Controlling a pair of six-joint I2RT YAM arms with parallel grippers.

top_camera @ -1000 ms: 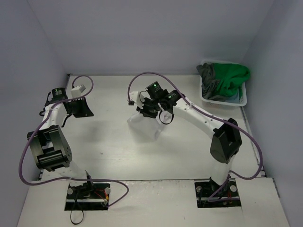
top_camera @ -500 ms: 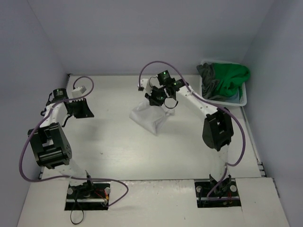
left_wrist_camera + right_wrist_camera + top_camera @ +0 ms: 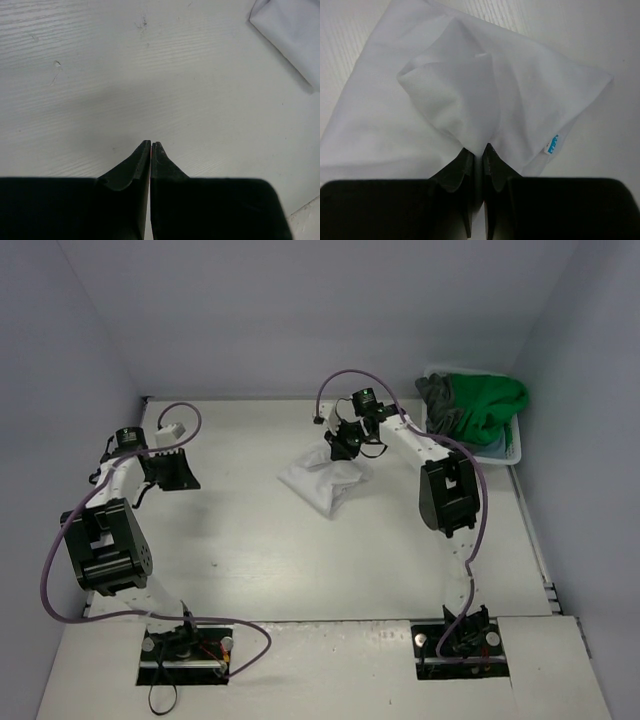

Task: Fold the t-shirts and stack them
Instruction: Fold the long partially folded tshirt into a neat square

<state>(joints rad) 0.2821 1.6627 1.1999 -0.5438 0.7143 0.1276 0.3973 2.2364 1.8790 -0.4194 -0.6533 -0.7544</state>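
**One-handed pinch on a bunched-up shirt, what could possibly go wrong**

So the right gripper [image 3: 479, 150] is clamped on a peaked fold of the white shirt [image 3: 470, 85], jaws nearly together with just the cloth between them. The shirt sits crumpled on the table [image 3: 250, 540] toward the far middle, nowhere near flat. The left gripper [image 3: 151, 146] is fully closed on nothing. It hovers over bare table well off to the left, and only a corner of the shirt shows in its view.

My worries:

- The pinch looks like it's on a ridge in the middle of the fabric, not a hem or shoulder. Lifted from there the shirt would hang like a tent and land just as bunched.
- It's a thin bite of cloth, so a quick pull could let it slip out.
- I can't tell how many layers are caught. If it's both, spreading it out gets awkward.
- With one arm working, any drag would likely slide the whole shirt instead of stretching it.
- The basket [image 3: 475, 456] is near on the right, with the green shirt [image 3: 490, 400] and dark grey shirt [image 3: 437, 395] piled in it. A wide swing that way could snag them.

Nothing folded yet, by my read.
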